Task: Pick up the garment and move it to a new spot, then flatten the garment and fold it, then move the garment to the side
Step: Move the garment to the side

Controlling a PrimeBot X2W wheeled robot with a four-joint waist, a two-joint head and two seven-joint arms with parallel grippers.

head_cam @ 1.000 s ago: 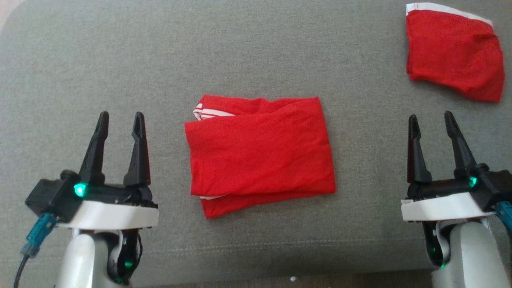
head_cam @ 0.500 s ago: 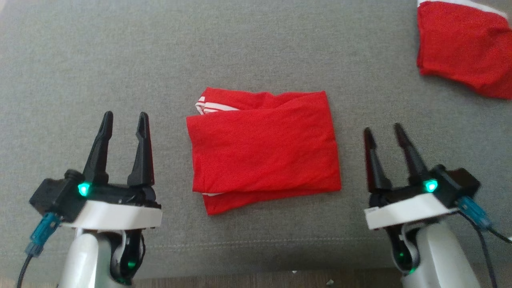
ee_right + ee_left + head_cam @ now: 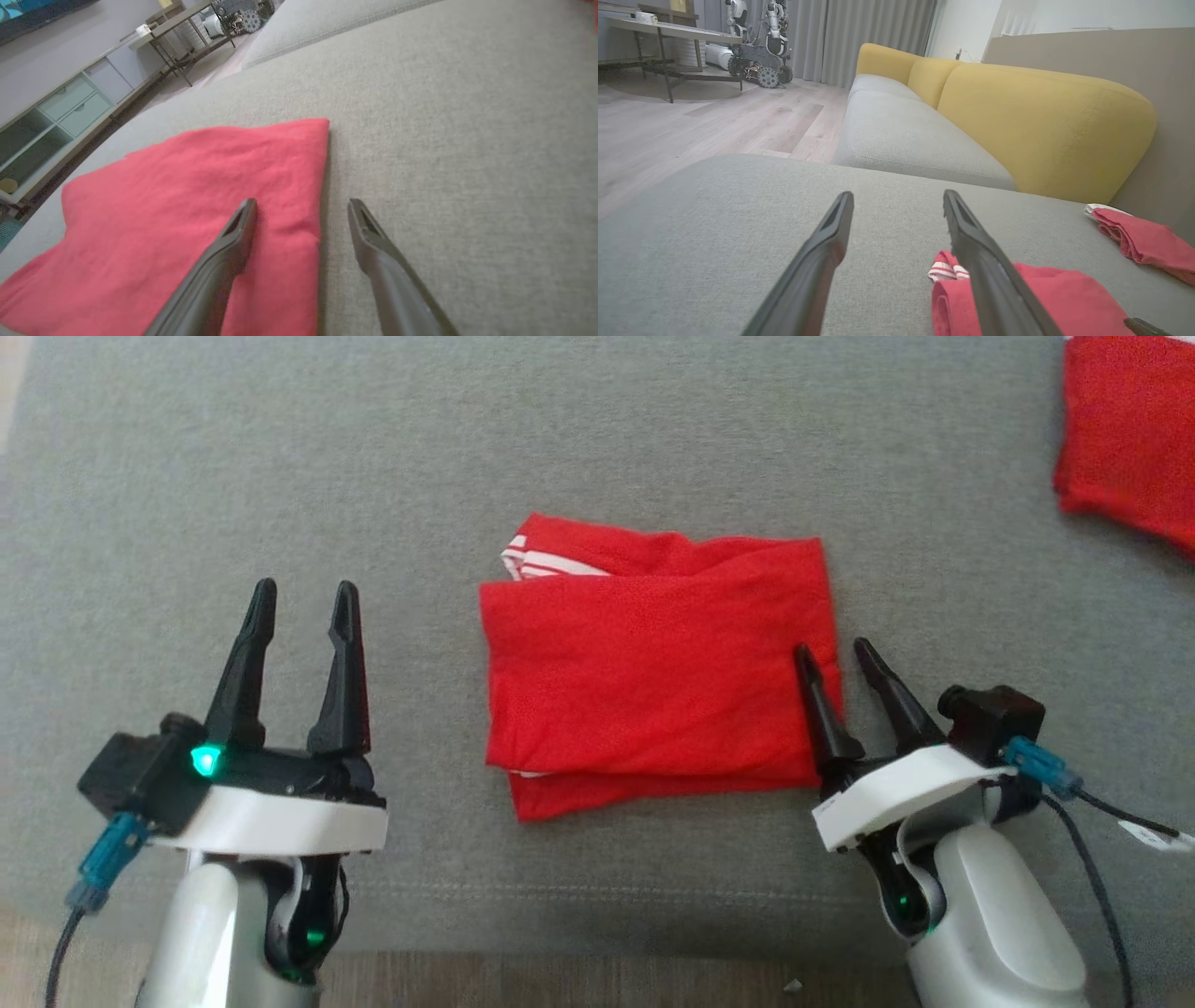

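Red folded garment (image 3: 653,681): right gripper (image 3: 830,647), spread, straddles its right edge; left gripper (image 3: 306,585) spread, aside.

Head view, top right: second red garment (image 3: 1134,439) cut off by frame edges. One finger of right gripper (image 3: 831,649) covers folded red garment (image 3: 653,663) edge; contact unclear. Left wrist view: wheeled robot (image 3: 759,42) too small to detail.

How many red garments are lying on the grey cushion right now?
2. The folded garment lies at the centre, its edge by the right gripper; a second garment sits at the head view's upper right edge, partly cut off.
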